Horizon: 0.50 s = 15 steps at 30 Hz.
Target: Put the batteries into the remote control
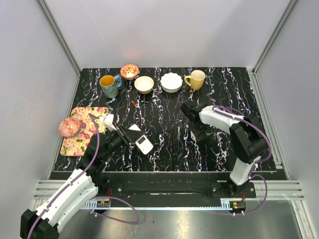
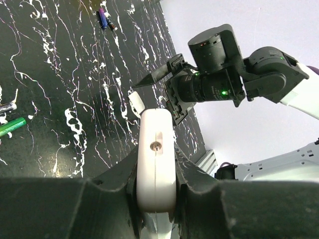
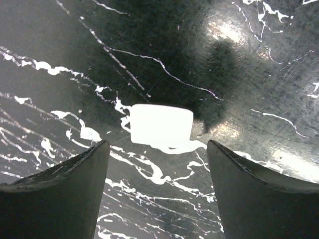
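Observation:
My left gripper (image 1: 130, 138) is shut on the remote control (image 1: 144, 144), which shows its white back and is held on edge just above the table at left centre. In the left wrist view the remote's white edge (image 2: 156, 164) is clamped between the jaws. My right gripper (image 1: 199, 132) is open and low over the table at right centre. In the right wrist view a small white rectangular cover (image 3: 161, 124) lies flat on the table just ahead of the gap between the fingers (image 3: 65, 199). Loose batteries lie on the table, one green (image 2: 12, 126) and one purple (image 2: 102, 19).
A floral tray (image 1: 84, 130) with a pink bowl (image 1: 69, 127) sits at the left edge. Along the back stand a blue mug (image 1: 109, 85), a patterned bowl (image 1: 129, 71), a cream bowl (image 1: 144, 84), a white bowl (image 1: 171, 82) and a yellow mug (image 1: 196, 79).

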Tool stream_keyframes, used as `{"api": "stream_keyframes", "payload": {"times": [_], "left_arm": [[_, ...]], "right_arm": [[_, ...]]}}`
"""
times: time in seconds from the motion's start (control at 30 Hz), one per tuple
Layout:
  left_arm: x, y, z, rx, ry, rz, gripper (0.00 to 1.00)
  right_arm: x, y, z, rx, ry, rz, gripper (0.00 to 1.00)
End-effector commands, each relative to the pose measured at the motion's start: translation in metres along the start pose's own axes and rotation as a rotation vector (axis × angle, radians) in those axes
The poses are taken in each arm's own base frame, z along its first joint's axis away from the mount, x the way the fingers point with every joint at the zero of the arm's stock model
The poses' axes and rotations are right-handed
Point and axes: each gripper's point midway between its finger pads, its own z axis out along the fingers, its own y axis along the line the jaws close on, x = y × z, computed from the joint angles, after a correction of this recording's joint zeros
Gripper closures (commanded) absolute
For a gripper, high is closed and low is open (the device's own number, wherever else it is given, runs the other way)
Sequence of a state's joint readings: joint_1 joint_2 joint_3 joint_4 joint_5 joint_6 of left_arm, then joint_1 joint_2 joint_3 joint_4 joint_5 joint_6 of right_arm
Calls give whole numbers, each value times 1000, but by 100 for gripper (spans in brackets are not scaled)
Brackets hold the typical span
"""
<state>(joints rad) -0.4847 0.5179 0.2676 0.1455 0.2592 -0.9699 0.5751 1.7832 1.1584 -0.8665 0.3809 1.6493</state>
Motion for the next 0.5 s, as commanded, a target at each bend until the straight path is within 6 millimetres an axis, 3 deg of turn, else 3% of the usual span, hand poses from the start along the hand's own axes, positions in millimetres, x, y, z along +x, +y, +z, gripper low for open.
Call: {"api": "stream_keyframes", "payload": {"times": [0.0,0.1,0.17,0.27,0.33,0.47], "left_arm": [[-10,-16,0,60,-37,19,100],[-12,-15,0,41,-38,35,100],[-12,-13,2,28,-36,33,100],[-10,-14,5,42,-26,26,100],[-7,-13,6,61,-19,11,100],[-7,-15,12,121,-51,-42,100]], "right_arm": [[-16,10,-34,-102,-9,-58,16],[-29,27,-62,-246,-45,-236,15],[-45,40,-80,-356,-134,-446,14],[-79,39,-82,-343,-332,-604,15],[-87,49,-79,-369,-412,-715,16],[-96,71,-69,-388,-523,-687,22]]}}
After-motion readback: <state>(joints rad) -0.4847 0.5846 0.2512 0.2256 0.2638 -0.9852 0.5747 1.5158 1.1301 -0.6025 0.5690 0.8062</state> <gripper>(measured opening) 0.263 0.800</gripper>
